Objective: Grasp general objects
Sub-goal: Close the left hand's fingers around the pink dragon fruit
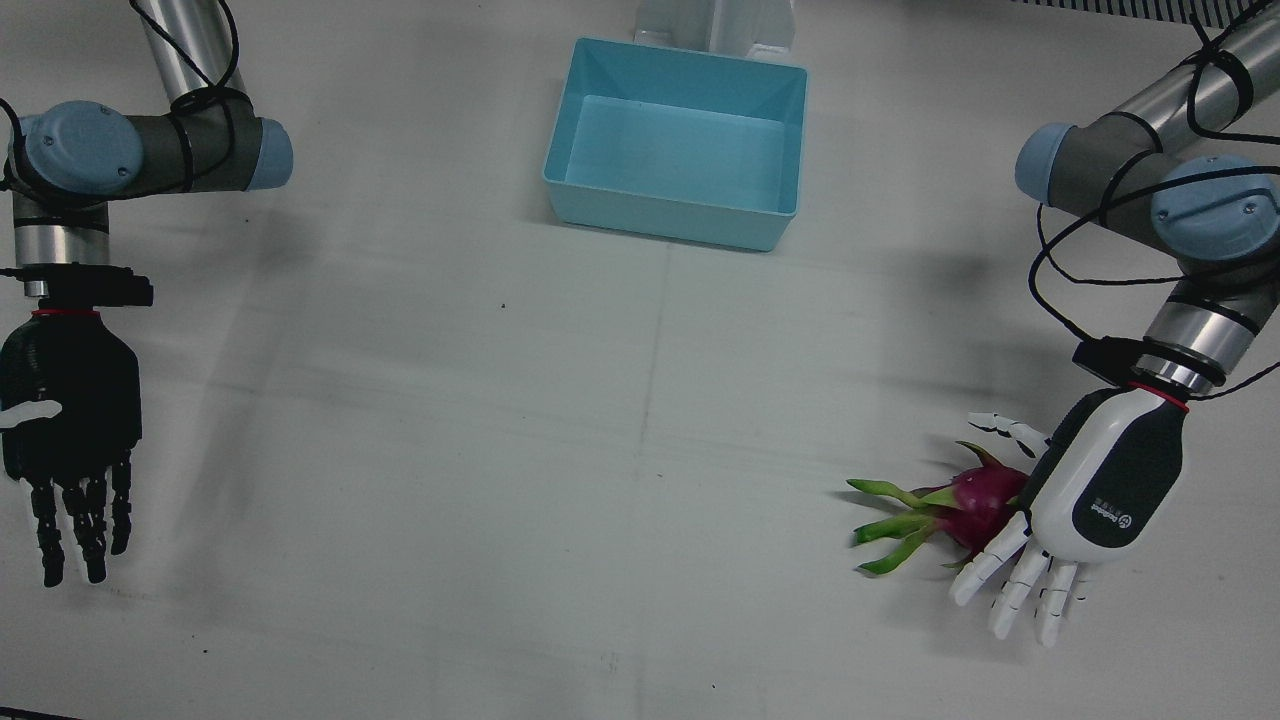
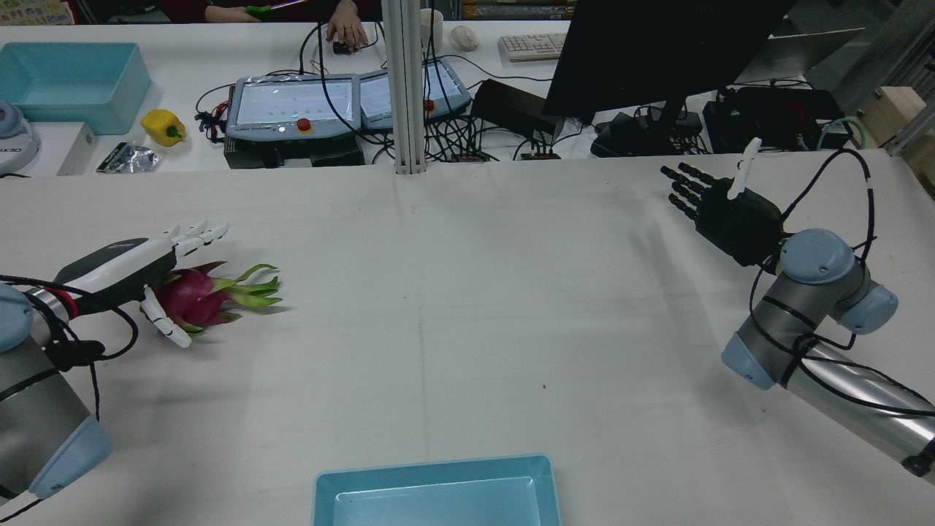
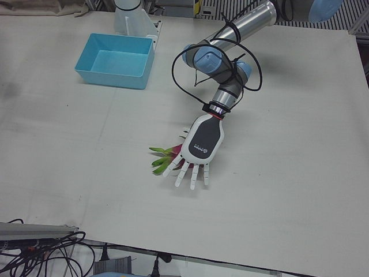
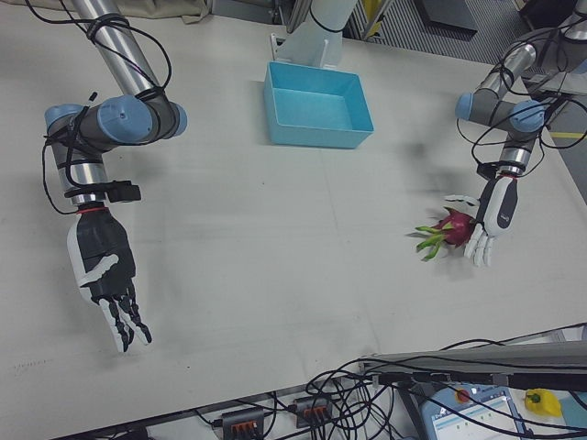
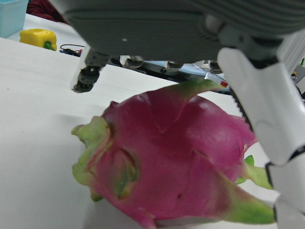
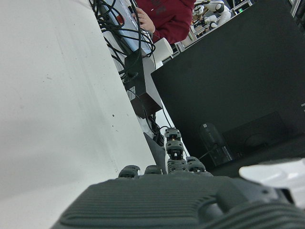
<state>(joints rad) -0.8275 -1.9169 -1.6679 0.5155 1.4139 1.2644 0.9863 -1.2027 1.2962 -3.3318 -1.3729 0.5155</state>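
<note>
Dragon fruit: seen closest in the left hand view as a plump magenta body with smooth, waxy skin and pointed scales that fade to green; it lies on the table under the left hand's palm, and its lower edge is cut off by the frame edge there.
Dragon fruit leaves: long green tips are seen pointing away from the palm towards the table's middle in the front view; part of the body is hidden beneath the hand.
Left hand: a glossy white shell with a dark matte back panel is held palm-down over the fruit; the fingers are stretched out straight and spread, and the thumb is set apart on the other side of the fruit. Nothing is gripped; whether the palm touches the fruit cannot be told.
Table: a flat, pale, matte surface marked by faint seams.
Right hand: a black, ribbed shell with one white digit; the fingers are extended and apart, nothing is held, and it is kept well apart from the fruit at the table's other side.
Bin: a light-blue rectangular plastic tub with smooth sloping walls is set at the robot's end of the table, between the arms.
Background: a yellow bell pepper is seen on a further desk; cables and a dark monitor are partly cut off.
</note>
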